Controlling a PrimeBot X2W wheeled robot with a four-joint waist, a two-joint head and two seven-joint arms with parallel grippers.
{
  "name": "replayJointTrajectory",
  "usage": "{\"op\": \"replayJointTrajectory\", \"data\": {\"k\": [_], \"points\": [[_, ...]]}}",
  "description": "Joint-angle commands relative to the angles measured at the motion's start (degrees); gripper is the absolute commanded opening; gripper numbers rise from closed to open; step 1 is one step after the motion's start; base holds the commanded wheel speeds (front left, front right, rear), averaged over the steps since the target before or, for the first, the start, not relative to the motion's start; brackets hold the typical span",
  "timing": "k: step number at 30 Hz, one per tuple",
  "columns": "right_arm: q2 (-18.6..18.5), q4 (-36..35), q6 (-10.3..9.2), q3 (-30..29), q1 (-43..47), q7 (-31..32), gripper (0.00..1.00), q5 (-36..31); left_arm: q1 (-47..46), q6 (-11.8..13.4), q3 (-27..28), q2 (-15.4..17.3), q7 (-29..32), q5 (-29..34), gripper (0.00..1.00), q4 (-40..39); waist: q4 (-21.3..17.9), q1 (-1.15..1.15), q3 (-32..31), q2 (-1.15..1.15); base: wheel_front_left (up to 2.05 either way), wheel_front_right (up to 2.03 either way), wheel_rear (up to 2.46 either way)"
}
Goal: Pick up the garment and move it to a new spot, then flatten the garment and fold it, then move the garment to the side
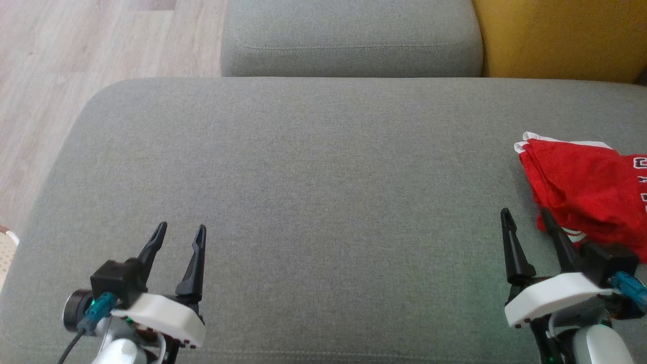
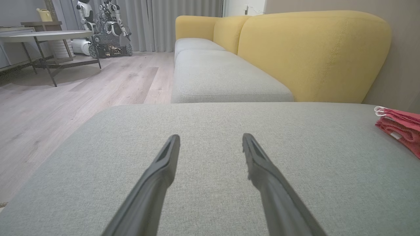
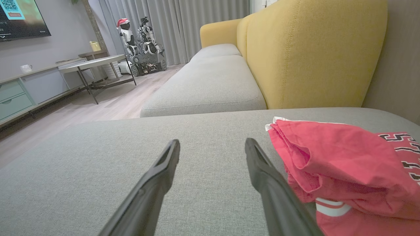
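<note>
Wood floor [image 1: 76, 45] runs along the far left. The left gripper [image 1: 182, 227] hovers low over the grey cushion [image 1: 323, 177], fingers apart and holding nothing. Over to the right, the right gripper [image 1: 524, 212] is also spread wide and empty. Its outer finger is just beside the red garment [image 1: 581, 187], which lies bunched at the cushion's right edge, below the yellow backrest [image 1: 556, 35].

Red garment [image 1: 586, 192] lay at grey cushion's [image 1: 323, 177] right edge
The left gripper [image 1: 181, 228] and right gripper [image 1: 524, 213] stood open over its near edge.
</note>
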Motion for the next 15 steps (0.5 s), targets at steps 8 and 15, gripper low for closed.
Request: {"op": "replayJointTrajectory", "data": {"k": [8,15], "points": [[-0.2,-2.0,-0.05,1.4,-2.4,0.1,1.0,-0.8,-3.6,0.8,2.2,1.9,-0.4,0.0,1.0,-1.4,0.1,0.0,0.1,0.0,0.0,0.0,0.0],[0.0,0.0,0.0,0.0,0.0,0.1,0.0,-0.5,0.0,0.5,-0.3,0.2,0.0,0.0,0.0,0.0,0.1,0.0,0.2,0.0,0.0,0.0,0.0]]}}
